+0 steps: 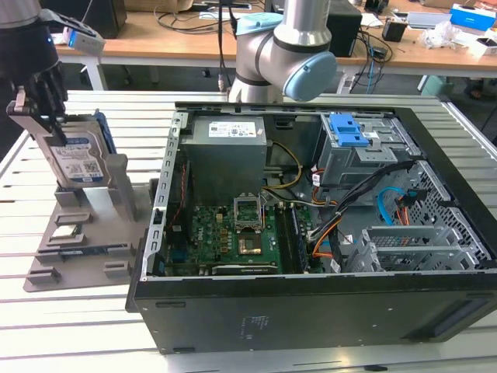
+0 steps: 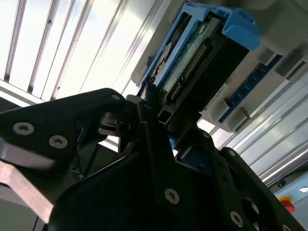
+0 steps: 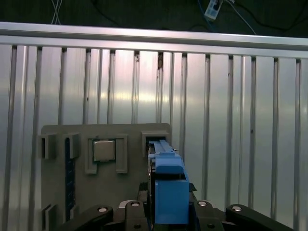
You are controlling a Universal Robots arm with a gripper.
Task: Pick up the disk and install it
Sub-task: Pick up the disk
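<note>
The disk (image 1: 78, 161) is a silver hard drive with a white-and-blue label and a blue carrier frame. It stands on edge in the upright slot of a grey fixture (image 1: 81, 241) at the exterior view's left. My gripper (image 1: 46, 116) comes down from above and is shut on the disk's upper end. In the second wrist view the black fingers (image 2: 149, 130) clamp the disk (image 2: 197, 57) at its connector end. In the first wrist view the blue carrier (image 3: 168, 190) sits between the gripper's (image 3: 168, 209) two sides.
An open computer case (image 1: 311, 311) lies at the exterior view's right, holding a grey power-supply box (image 1: 225, 151), a motherboard (image 1: 233, 233) and a blue latch on a grey cage (image 1: 349, 130). A small chip (image 3: 103, 150) rests in the fixture. Everything stands on a slatted metal table (image 1: 78, 326).
</note>
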